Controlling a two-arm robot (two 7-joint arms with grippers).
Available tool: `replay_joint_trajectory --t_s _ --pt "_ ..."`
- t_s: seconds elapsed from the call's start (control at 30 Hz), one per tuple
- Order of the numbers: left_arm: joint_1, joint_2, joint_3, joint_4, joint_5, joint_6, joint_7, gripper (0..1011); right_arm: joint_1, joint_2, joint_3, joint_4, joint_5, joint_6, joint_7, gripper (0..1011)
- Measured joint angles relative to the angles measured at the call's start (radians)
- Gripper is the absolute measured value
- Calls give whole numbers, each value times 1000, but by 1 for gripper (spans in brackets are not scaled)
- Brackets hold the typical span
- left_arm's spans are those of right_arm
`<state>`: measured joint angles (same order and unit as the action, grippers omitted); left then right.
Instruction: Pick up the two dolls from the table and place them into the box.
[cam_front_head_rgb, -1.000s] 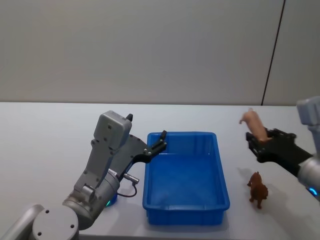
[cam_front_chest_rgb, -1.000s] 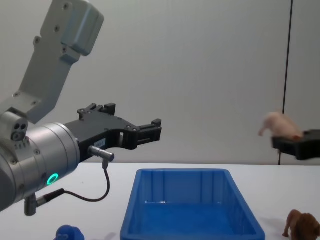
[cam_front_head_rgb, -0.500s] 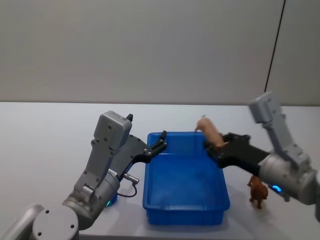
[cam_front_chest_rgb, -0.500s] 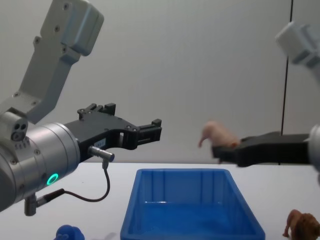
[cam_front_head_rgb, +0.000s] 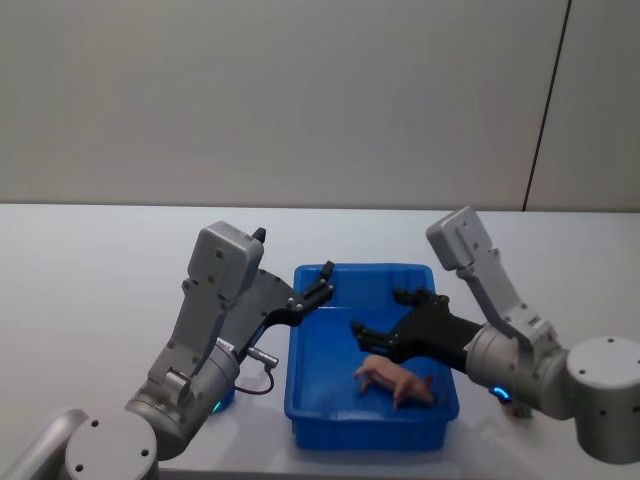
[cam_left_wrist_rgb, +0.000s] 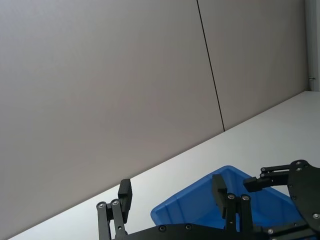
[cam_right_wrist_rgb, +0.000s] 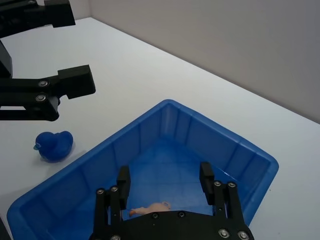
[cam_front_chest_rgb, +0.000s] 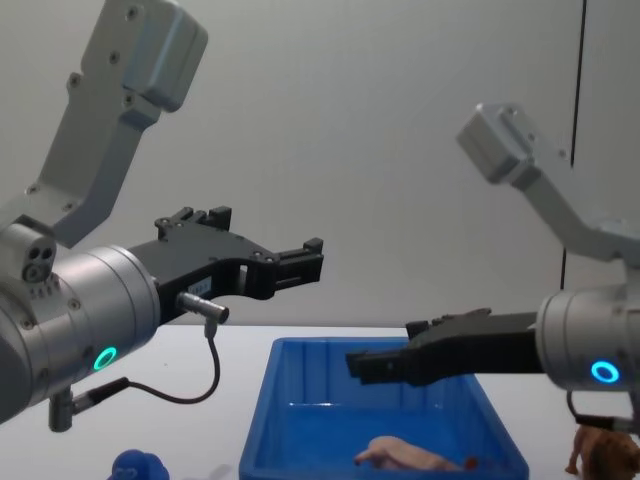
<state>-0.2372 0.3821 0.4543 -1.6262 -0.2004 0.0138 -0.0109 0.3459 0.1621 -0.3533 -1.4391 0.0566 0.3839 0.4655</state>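
Right hand (cam_front_head_rgb: 378, 312): fingers now spread, empty. Pink doll (cam_front_head_rgb: 395, 378), gripped moments ago, now lies on box (cam_front_head_rgb: 325, 375) floor just beneath it. Left hand (cam_front_head_rgb: 315, 286): unchanged, open, empty, over box's left rim. Lion (cam_front_chest_rgb: 603, 452) on bench (cam_front_head_rgb: 100, 260), right of right hand.

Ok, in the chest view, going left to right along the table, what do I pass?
small blue toy → blue box, with the pale doll lying inside it → brown lion
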Motion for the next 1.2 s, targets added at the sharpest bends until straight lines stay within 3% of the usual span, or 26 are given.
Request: replay_joint_trajectory --t_s 0.27,0.53,0.77,1.2 --pt "0 0 0 0 0 0 0 1003 -4 -3 -7 2 -3 -20 -25 1001" --pt "0 0 0 0 0 0 0 1003 -47 32 13 -62 43 -57 -59 1001" --pt "0 0 0 0 0 0 0 1003 -110 89 45 -152 107 -96 -99 1001" --pt "0 0 0 0 0 0 0 1003 -211 180 93 -258 182 -110 -155 1001"
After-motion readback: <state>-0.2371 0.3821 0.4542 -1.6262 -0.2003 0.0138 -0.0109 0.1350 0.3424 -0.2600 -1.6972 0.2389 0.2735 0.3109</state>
